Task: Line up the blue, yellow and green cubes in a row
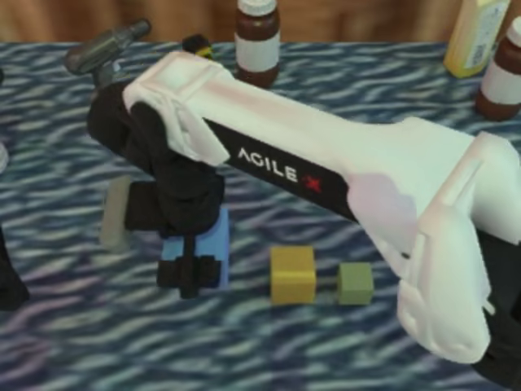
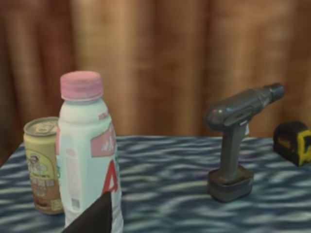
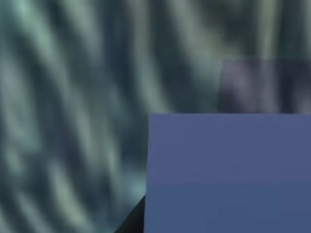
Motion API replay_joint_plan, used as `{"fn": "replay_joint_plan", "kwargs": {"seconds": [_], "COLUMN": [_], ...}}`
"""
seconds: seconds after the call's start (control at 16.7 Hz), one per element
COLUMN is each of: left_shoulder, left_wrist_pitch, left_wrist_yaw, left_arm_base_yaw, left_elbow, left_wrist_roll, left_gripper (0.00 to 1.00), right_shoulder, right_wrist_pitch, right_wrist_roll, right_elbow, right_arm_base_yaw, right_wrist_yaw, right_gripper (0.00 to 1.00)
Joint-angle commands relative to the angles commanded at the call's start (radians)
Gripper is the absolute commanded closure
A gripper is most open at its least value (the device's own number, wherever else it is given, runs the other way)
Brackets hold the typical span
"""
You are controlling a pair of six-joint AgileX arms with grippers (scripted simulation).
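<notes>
The light blue cube (image 1: 213, 238) is held left of centre above the table, at the left end of a row. To its right sits the yellow cube (image 1: 292, 274), then the small green cube (image 1: 355, 283). My right arm reaches across from the right, and its gripper (image 1: 189, 274) is down over the blue cube, shut on it. In the right wrist view the blue cube (image 3: 228, 172) fills the near corner, with one dark fingertip (image 3: 135, 219) against its side. My left arm (image 1: 6, 281) is parked at the table's left edge; one of its fingers (image 2: 95, 216) shows off to the side.
Along the back edge stand a grey drill (image 1: 102, 50), a tape measure (image 1: 198, 45), a brown bottle (image 1: 257, 37), a yellow bottle (image 1: 476, 32) and another brown bottle (image 1: 501, 69). A pale bar (image 1: 116, 213) left of the blue cube is part of my right gripper. A pink-capped white bottle (image 2: 87, 150) and a can (image 2: 43, 165) stand near my left wrist.
</notes>
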Motion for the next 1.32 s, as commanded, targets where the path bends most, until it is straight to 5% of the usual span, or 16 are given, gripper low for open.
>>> {"fn": "replay_joint_plan", "kwargs": {"seconds": [0.6, 1.32], "left_shoulder": [0.000, 0.000], "left_wrist_pitch": [0.000, 0.000], "left_wrist_yaw": [0.000, 0.000], "left_arm_base_yaw": [0.000, 0.000], "left_elbow": [0.000, 0.000], "left_wrist_roll": [0.000, 0.000], "left_gripper": [0.00, 0.00], "right_shoulder": [-0.017, -0.017], "right_wrist_pitch": [0.173, 0.173], "right_wrist_roll": [-0.002, -0.002], "right_elbow": [-0.195, -0.195], "right_arm_base_yaw": [0.005, 0.005], "right_wrist_yaw": [0.000, 0.000], "right_gripper": [1.00, 0.10]}}
